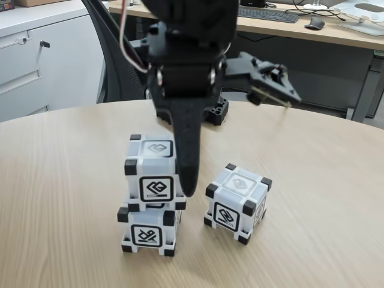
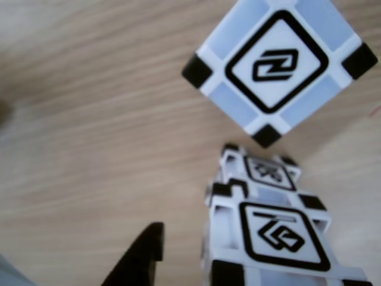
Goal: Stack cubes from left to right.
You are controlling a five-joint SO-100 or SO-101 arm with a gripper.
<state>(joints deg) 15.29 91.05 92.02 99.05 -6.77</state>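
Two cubes are stacked at the left of the fixed view: the top cube rests slightly askew on the bottom cube. A third cube stands alone on the table to their right. My gripper is open. Its long black finger points down along the top cube's right side, and the other jaw is hidden behind that finger. In the other view the stack's top cube and lower cube sit at the bottom, the lone cube at the top right, and one black finger to the stack's left.
The round wooden table curves away at the back. The arm's black base stands behind the cubes. Beyond the table are an office chair, a white cabinet and a desk with a keyboard.
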